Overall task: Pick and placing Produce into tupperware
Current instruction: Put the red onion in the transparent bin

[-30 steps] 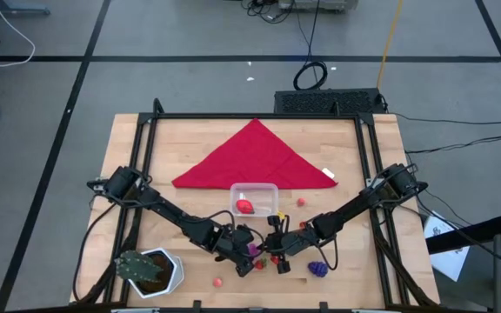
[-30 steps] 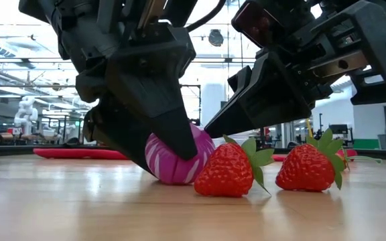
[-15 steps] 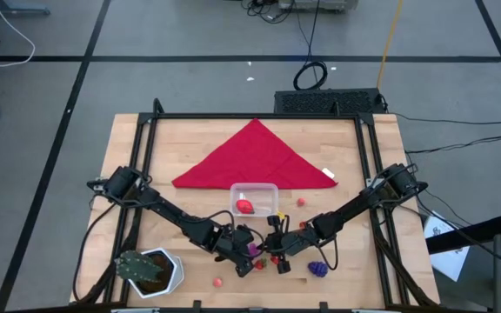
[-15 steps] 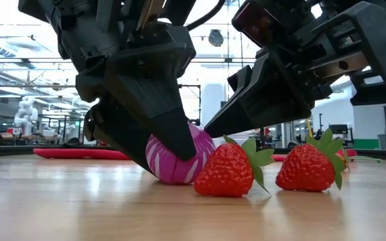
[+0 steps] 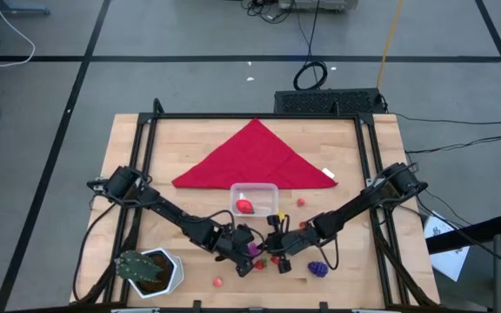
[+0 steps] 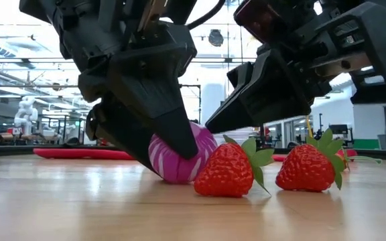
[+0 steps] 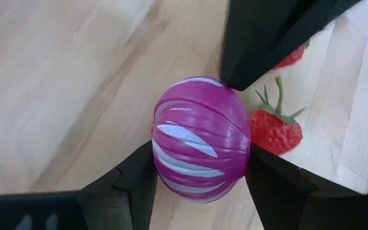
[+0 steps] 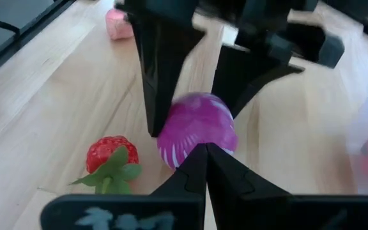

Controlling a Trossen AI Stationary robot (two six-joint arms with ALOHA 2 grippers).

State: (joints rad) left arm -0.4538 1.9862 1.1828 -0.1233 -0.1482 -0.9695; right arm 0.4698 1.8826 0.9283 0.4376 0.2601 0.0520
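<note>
A purple ball with white stripes rests on the wooden table near its front middle. My left gripper is shut on it, one finger on either side. My right gripper is shut, and its tips meet the same ball from the opposite side. Two red strawberries lie right beside the ball on the table. The tupperware, a clear tub, stands just beyond both grippers with a red piece inside. A purple grape bunch lies to the right. My left gripper pinches the ball's two opposite sides between its two fingers. The fingers slant down from the table's left. The ball's underside sits on the table. My right gripper touches the ball's upper side with its shut fingertips. It slants down from the table's right. It presses or only rests there, I cannot tell which.
A big red cloth lies beyond the tub. A white pot with a green plant stands at the front left. A small red ball lies near the front edge, another right of the tub.
</note>
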